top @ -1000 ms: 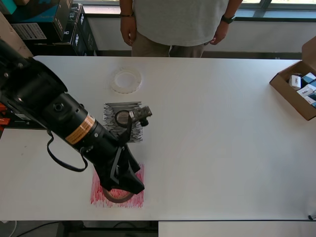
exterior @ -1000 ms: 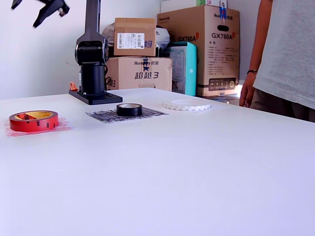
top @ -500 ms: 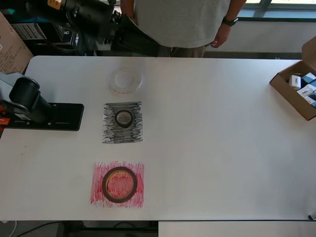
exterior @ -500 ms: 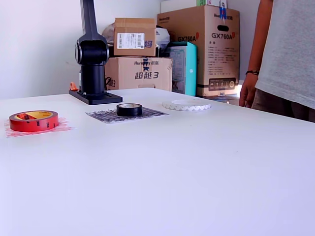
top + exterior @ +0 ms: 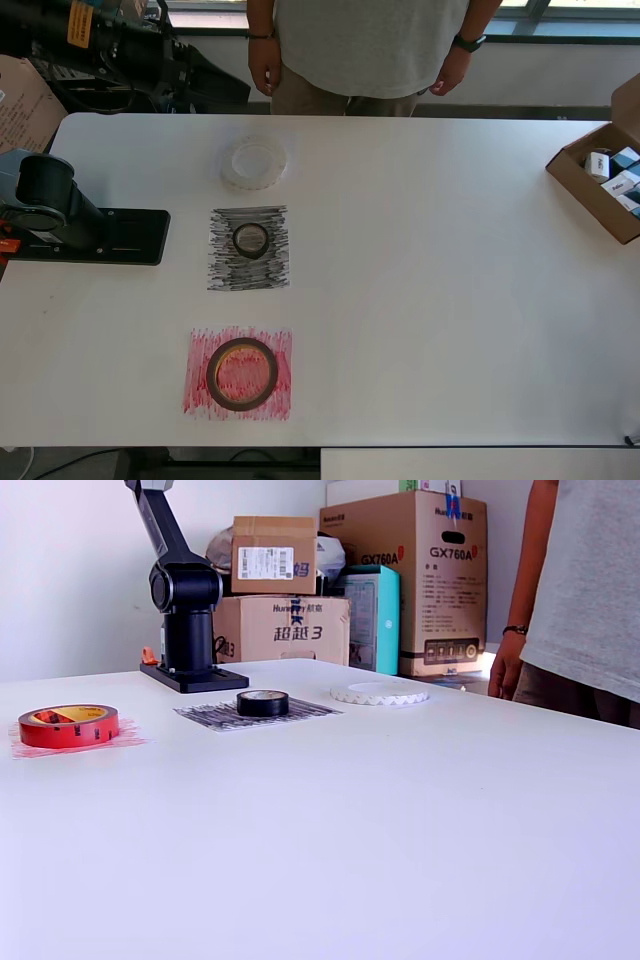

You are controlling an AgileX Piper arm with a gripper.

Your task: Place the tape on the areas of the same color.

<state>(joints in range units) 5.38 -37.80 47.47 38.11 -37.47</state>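
From the overhead view, the red tape roll (image 5: 241, 373) lies flat on the red scribbled sheet (image 5: 238, 373), well inside its edges, and the small black tape roll (image 5: 250, 240) rests on the black scribbled sheet (image 5: 249, 248), a touch toward that sheet's upper half. Up top, the white tape roll (image 5: 255, 163) lies where a white sheet would be, though no sheet edge can be made out against the white table (image 5: 450, 300), so I cannot confirm that match, only judge it likely. By that reading all three rolls look placed and little or nothing is left to do. The arm (image 5: 120, 45) is folded high at the view's upper left, beyond the table's far edge, and its gripper (image 5: 215, 88) is a dark shape there; whether its jaws stand wide or narrow I cannot tell, though nothing appears to be carried. The arm base (image 5: 85, 232) sits at the view's left, just beside the black sheet. A cardboard box (image 5: 600, 180) of small cartons hangs at the right edge, well apart from the rolls, and a person (image 5: 365, 50) stands at the far side. Lots of bare table on the right half. Now the exterior view: red roll (image 5: 67, 725) at the view's left on its red patch, black roll (image 5: 262, 702) on dark scribble in the middle, white roll (image 5: 379, 693) farther right, all flat and apart. The arm's base column (image 5: 188, 620) rises behind them and the gripper is out of frame. Stacked boxes (image 5: 400, 570) crowd the background.
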